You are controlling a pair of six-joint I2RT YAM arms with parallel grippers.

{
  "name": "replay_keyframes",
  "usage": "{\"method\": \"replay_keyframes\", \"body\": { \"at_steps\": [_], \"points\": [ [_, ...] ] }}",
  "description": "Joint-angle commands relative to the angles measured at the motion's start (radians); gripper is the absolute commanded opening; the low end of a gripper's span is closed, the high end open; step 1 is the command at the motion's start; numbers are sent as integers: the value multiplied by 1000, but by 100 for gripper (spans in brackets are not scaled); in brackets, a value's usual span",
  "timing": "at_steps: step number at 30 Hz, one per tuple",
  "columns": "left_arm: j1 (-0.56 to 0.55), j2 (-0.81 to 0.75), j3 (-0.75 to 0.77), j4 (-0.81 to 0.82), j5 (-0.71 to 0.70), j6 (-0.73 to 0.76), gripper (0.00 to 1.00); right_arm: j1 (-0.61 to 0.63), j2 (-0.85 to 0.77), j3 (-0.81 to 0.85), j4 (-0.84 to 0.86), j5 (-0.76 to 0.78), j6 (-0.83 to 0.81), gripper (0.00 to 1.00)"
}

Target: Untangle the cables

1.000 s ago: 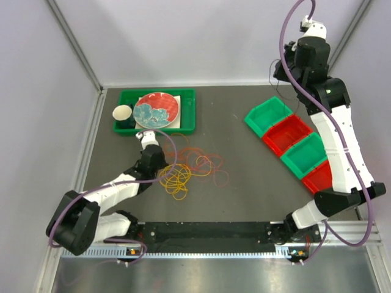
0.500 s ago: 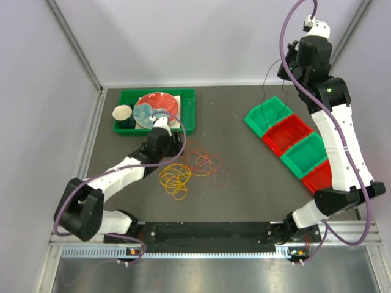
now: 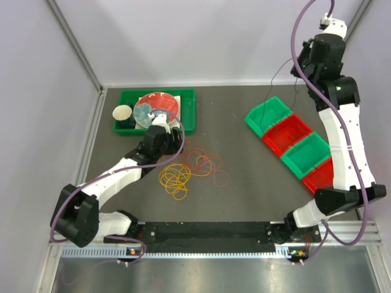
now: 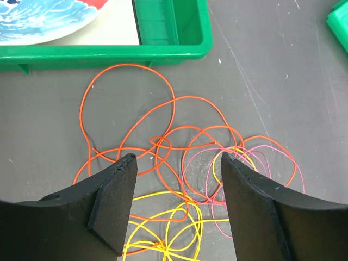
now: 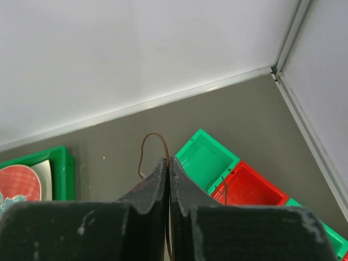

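At the centre of the table [image 3: 244, 201], the orange, yellow and pink cables [image 3: 189, 166] lie tangled just below the green tray [image 3: 189, 113]. The low, outstretched left arm holds the left fingers [image 4: 114, 196] spread above the orange loops. At upper right, the raised right fingers [image 5: 152, 190] pinch a dark maroon cable [image 5: 148, 142] above the green bin [image 5: 204, 157]; it likely needs setting aside next, then one loop picked out.

right end effector [image 5: 168, 165] pinching dark cable [image 5: 141, 155], green bin [image 5: 205, 159], red bin [image 5: 251, 188]

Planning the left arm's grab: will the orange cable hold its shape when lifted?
Probably not: the orange cable lies in thin, limp, uneven loops. It would likely drag the yellow cable along, since their loops cross.
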State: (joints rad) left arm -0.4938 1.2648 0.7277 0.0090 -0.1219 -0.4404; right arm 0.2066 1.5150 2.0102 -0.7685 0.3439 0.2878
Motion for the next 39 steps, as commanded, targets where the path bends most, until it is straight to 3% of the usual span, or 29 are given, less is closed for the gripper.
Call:
{"method": "replay_keyframes", "body": {
  "at_steps": [1, 18, 25, 31, 39],
  "points": [
    [-3, -31, 39, 5, 8, 14, 68, -58, -45, 15, 57, -20, -6, 0],
    [-2, -35, 39, -1, 8, -6, 68, -173, -110, -137, 113, -65, 16, 0],
    [-3, -24, 36, -3, 13, -12, 68, -234, -82, -335, 296, -154, 24, 0],
    [-2, -16, 44, -4, 18, -11, 68, -288, 34, -262, 245, -160, 51, 0],
    [-3, 8, 59, 2, 36, -9, 68, -289, -21, -174, 190, -187, 53, 0]
  ]
}}
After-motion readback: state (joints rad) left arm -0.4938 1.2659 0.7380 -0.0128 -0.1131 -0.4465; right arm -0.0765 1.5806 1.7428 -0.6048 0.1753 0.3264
